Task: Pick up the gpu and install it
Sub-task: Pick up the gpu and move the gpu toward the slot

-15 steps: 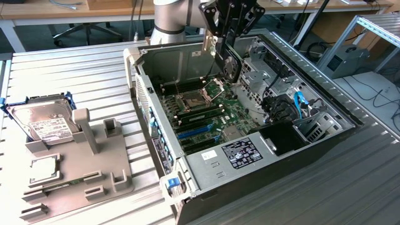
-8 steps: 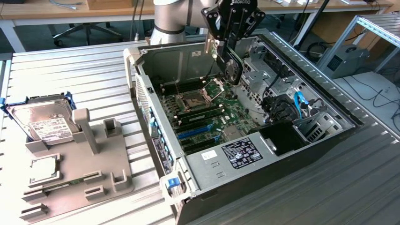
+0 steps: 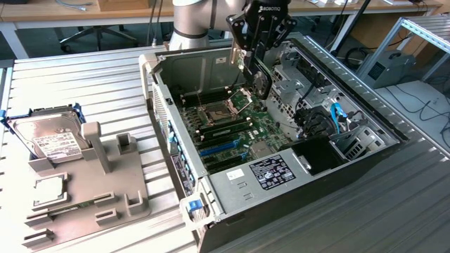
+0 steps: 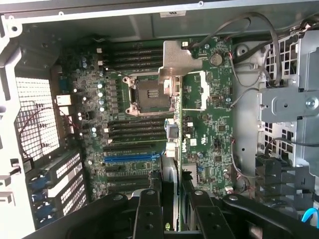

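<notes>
My claw [image 3: 257,57] is clamped on the gpu [image 3: 261,83], which hangs edge-down above the motherboard [image 3: 232,132] inside the open case [image 3: 189,68]. To seat it well, I should align its lower edge with the blue slot [image 3: 219,148] and descend squarely, untilted.

We saw the gpu [image 3: 261,84] as a thin, dark card turned on edge, hanging upright from the gripper [image 3: 256,67], whose jaws were closed against its two flat faces. It hung inside the open computer case [image 3: 159,105], above the green motherboard [image 3: 271,130] and near the processor socket [image 3: 213,112], not seated in any slot. From the wrist view it appeared edge-on, a narrow strip with a pale grey part.
</notes>
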Robot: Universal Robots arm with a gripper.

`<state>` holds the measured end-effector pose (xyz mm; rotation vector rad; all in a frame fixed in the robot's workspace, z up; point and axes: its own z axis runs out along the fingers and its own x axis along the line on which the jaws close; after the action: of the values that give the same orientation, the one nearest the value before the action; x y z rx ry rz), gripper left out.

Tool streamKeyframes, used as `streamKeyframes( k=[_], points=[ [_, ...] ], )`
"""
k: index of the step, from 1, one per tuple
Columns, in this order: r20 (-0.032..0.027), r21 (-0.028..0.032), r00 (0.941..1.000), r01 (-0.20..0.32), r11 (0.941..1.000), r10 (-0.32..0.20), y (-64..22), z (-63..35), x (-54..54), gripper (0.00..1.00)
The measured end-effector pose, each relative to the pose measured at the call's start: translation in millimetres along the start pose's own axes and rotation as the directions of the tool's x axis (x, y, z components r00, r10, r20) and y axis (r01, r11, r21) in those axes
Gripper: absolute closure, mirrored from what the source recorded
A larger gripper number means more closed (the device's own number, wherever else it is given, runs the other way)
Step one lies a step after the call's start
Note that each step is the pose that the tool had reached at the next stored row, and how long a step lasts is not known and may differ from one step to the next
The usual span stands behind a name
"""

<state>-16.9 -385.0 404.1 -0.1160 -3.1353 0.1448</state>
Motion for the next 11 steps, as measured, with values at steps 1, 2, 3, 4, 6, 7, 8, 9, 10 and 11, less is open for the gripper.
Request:
streamKeyframes(
  k=[1,2,3,4,6,7,8,9,10,11],
  points=[
    [0.0000,0.0001,1.0000,0.000,1.0000,0.000,0.1,0.9,-0.1,0.74],
    [0.0000,0.0001,1.0000,0.000,1.0000,0.000,0.1,1.5,-0.1,0.74],
    [0.0000,0.0000,1.0000,0.000,1.0000,0.000,0.2,2.2,-0.2,0.74],
    [0.0000,0.0000,1.0000,0.000,1.0000,0.000,0.3,2.7,-0.2,0.74],
    [0.0000,0.0001,1.0000,0.000,1.0000,0.000,0.4,4.0,-0.4,0.74],
    [0.0000,0.0001,1.0000,0.000,1.0000,0.000,0.4,4.6,-0.4,0.74],
    [0.0000,0.0000,1.0000,0.000,1.0000,0.000,0.5,5.2,-0.5,0.74],
    [0.0000,0.0001,1.0000,0.000,1.0000,0.000,0.6,5.8,-0.5,0.74],
    [0.0000,0.0000,1.0000,0.000,1.0000,0.000,0.6,6.4,-0.6,0.74],
    [0.0000,0.0000,1.0000,0.000,1.0000,0.000,0.7,7.4,-0.7,0.74]
  ],
)
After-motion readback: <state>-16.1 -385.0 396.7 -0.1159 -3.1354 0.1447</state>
